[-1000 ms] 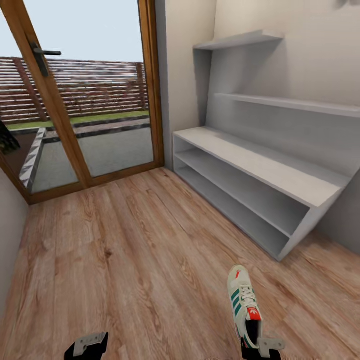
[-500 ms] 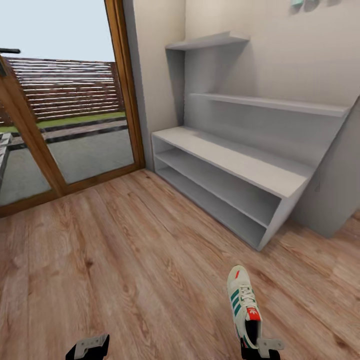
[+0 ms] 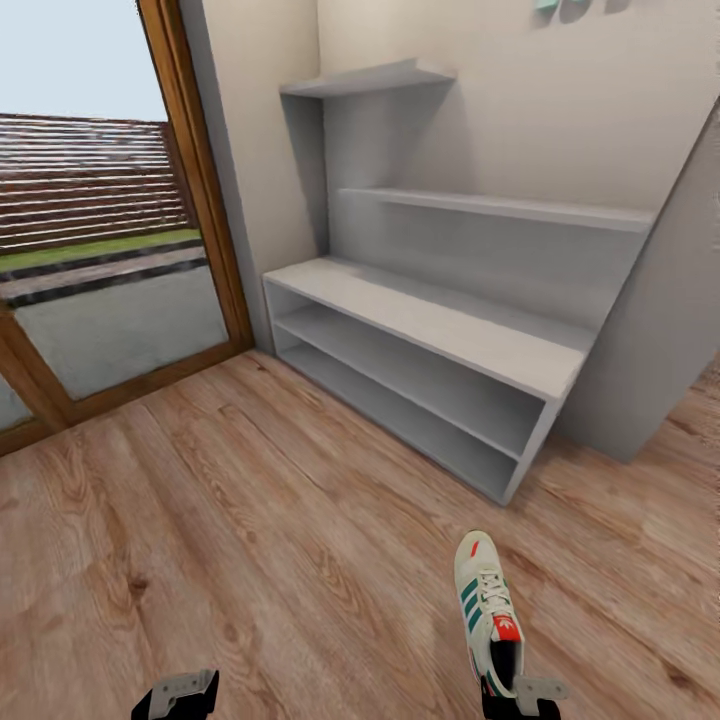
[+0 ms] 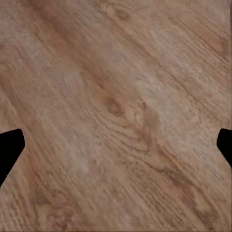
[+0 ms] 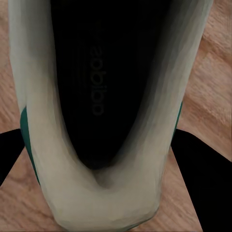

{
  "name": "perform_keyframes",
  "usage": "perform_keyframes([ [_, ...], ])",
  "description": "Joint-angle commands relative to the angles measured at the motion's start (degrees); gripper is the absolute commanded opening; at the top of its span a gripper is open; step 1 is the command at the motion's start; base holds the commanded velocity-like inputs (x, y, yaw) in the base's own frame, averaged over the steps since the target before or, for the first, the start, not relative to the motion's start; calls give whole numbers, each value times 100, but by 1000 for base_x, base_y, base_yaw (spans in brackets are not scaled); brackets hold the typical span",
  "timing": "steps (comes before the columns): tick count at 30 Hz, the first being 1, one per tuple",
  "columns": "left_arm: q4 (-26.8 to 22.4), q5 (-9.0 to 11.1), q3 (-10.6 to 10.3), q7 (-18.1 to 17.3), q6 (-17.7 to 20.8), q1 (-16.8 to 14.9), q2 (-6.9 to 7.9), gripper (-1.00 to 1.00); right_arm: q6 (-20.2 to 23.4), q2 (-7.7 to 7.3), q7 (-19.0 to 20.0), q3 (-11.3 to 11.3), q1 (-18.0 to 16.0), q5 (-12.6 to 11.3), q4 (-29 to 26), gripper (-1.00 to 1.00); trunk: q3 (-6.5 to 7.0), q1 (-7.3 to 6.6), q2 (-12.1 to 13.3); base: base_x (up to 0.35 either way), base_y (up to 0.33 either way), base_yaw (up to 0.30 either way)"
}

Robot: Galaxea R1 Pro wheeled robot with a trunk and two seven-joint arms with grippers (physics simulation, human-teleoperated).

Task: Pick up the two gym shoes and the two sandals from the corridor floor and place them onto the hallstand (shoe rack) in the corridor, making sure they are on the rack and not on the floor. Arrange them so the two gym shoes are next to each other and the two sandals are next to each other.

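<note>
Head view, lower right of the frame: the right pincer (image 3: 522, 700) holds one gym shoe (image 3: 487, 610) by its heel. The shoe extends from the pincer up the frame, toe toward the rack (image 3: 440, 330), sole down. The green stripes and the red tongue label face the camera. In the right wrist view the shoe (image 5: 104, 121) stands between the two dark fingers (image 5: 200, 179), with the heel rim nearest the lens and the dark shoe opening beyond it. Floor planks show at both sides of the shoe.

Head view, lower left of the frame: the left pincer (image 3: 177, 694) carries nothing. In the left wrist view its fingertips (image 4: 9, 147) stand wide apart at opposite edges of the picture, with bare floor (image 4: 116, 111) between them.

The rack occupies the upper centre and right of the head view. It has a white top board, two open low shelves beneath and a back panel with shelves above. All of its boards are bare. It stands well apart from the held shoe, with open floor (image 3: 250, 520) between them.

Change from the earlier frames: the whole head view has shifted. The glass door (image 3: 110, 250) now lies further toward the left edge and the rack sits nearer the centre. This indicates camera motion. Both pincers and the shoe keep the same places in the frame.
</note>
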Motion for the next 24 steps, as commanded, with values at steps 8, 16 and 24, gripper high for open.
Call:
perform_keyframes([
  [8,13,-59,49,-32,-25,-4,-7,100,-13,8,-23,3,-5,26,6,-100,-4,2,-1,279,234,-265],
  [16,26,-57,51,-30,-32,-4,-1,100,-13,9,-23,3,-5,26,6,-100,-4,2,-1,167,273,-265],
  [24,28,-53,52,-15,-36,-4,0,100,-13,9,-16,3,-6,26,6,-100,-4,2,-1,29,178,-265],
])
